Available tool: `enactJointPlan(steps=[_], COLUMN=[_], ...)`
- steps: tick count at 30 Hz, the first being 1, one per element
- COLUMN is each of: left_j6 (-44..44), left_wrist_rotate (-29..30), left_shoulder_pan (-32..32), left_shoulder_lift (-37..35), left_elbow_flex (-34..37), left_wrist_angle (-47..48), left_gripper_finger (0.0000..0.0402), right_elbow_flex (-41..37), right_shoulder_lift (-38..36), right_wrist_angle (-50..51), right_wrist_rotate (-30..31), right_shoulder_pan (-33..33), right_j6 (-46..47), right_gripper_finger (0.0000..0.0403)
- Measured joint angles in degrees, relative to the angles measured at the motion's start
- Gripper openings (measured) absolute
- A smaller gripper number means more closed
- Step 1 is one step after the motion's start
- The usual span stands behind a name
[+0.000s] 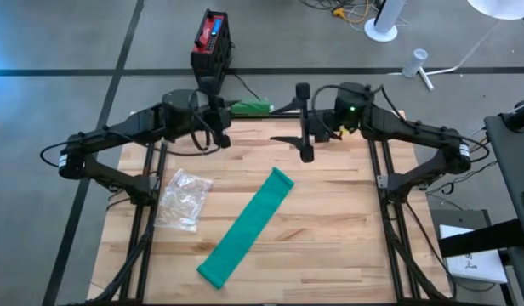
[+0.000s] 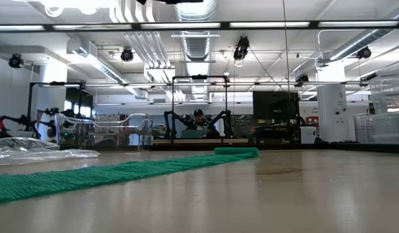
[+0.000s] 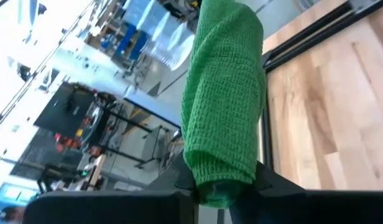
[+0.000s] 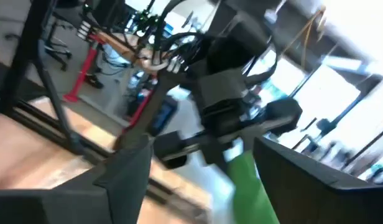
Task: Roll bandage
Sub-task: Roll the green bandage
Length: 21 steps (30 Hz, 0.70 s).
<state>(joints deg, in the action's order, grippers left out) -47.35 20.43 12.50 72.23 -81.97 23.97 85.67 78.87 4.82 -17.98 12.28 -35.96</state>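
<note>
A long green bandage [image 1: 245,228] lies flat and slantwise on the wooden table, with its far end [image 2: 236,152] folded over. A second green bandage, rolled up [image 1: 252,107], is held above the table's far edge by my left gripper [image 1: 230,110], which is shut on it. My right gripper [image 1: 276,124] hovers just right of that roll. It points at the roll and is open, with nothing between its fingers [image 4: 123,168]. The roll's free end [image 4: 247,183] shows just ahead of it. My left gripper pinches one end of the rolled bandage [image 3: 221,183] between its two fingers. The fingers come level from the table's left, and the roll sticks straight out beyond them along their line. The roll is lifted clear of the table.
A crumpled clear plastic bag [image 1: 184,199] lies on the table's left part, beside the flat bandage. A red and black box [image 1: 213,38] stands on the floor beyond the far edge. The arms' frames run along the table's left and right sides.
</note>
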Motion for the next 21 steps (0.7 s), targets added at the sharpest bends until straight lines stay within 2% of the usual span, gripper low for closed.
enactJointPlan(steps=[7, 12, 17, 21], left_j6=[1.61, 2.73, 2.87, 2.86], left_wrist_rotate=[-0.52, -0.85, -1.09, -1.53], left_shoulder_pan=[-1.13, -4.04, -6.17, -7.15], left_shoulder_lift=[0.02, 0.05, 0.07, 0.07], left_elbow_flex=[0.00, 0.02, 0.02, 0.02], left_wrist_angle=[-1.02, 0.57, 0.91, -0.13], left_gripper_finger=[0.0038, 0.0041, 0.0042, 0.0043], right_elbow_flex=[0.00, -0.04, -0.04, -0.04], right_shoulder_lift=[4.45, 7.81, 8.17, 8.20], right_wrist_angle=[-3.76, -4.17, -4.35, -3.91], right_wrist_rotate=[5.46, 12.10, 14.00, 17.72], right_shoulder_pan=[-3.26, -3.11, -3.11, -3.02], right_j6=[-14.11, -17.68, -19.59, -19.04], right_gripper_finger=[0.0279, 0.0269, 0.0262, 0.0261])
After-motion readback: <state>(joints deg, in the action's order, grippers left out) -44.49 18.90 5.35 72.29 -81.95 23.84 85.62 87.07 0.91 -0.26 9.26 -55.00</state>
